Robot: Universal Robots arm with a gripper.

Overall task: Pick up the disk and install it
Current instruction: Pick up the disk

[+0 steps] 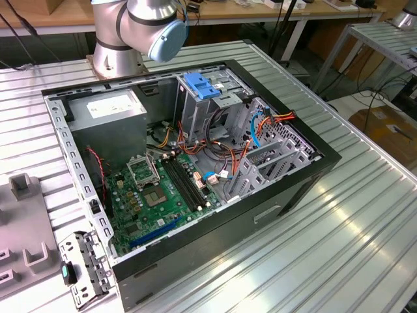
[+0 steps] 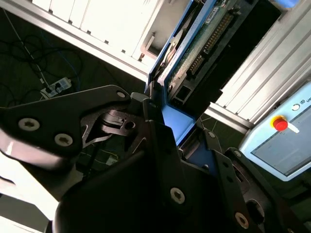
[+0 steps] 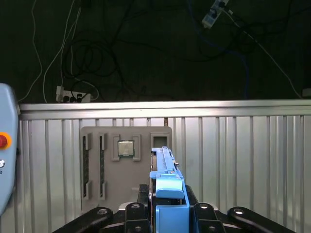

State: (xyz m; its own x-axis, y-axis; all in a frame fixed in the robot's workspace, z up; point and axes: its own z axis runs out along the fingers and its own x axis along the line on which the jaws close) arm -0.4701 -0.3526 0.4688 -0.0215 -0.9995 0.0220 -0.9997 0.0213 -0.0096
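Jaws clamped on the disk: in the second wrist view the black gripper point(image 2: 175, 119) pinches the disk point(image 2: 209, 39) between its two fingers point(image 2: 153, 104). The disk is seen at a slant, with its green circuit board facing the camera and a blue plastic rail along its edge. Beyond it are pale ribbed metal panels, a light grey-blue device point(image 2: 286, 145) with a red button, and a dark floor with loose cables and a power strip point(image 2: 56, 87).

In the first wrist view the disk point(image 3: 165, 167) is seen edge-on, its blue rail gripped between the black fingers point(image 3: 138, 208). Past it lies a ribbed aluminium table point(image 3: 243, 160) carrying a flat grey tray point(image 3: 95, 133) with a square processor chip point(image 3: 126, 148) set in one recess. Beyond the table's edge the floor is dark, with tangled cables.

In the exterior view an open computer case point(image 1: 326, 156) lies on its side on the table. Inside are a green motherboard point(image 1: 156, 195), a grey metal box with a white sticker point(image 1: 107, 111), a tall metal cage with a blue handle point(image 1: 202, 85), and bundles of orange, red and blue wires. The arm's silver base point(image 1: 124, 32) stands just behind the case. A small metal bracket point(image 1: 85, 267) lies beside the case, towards the exterior view's left.
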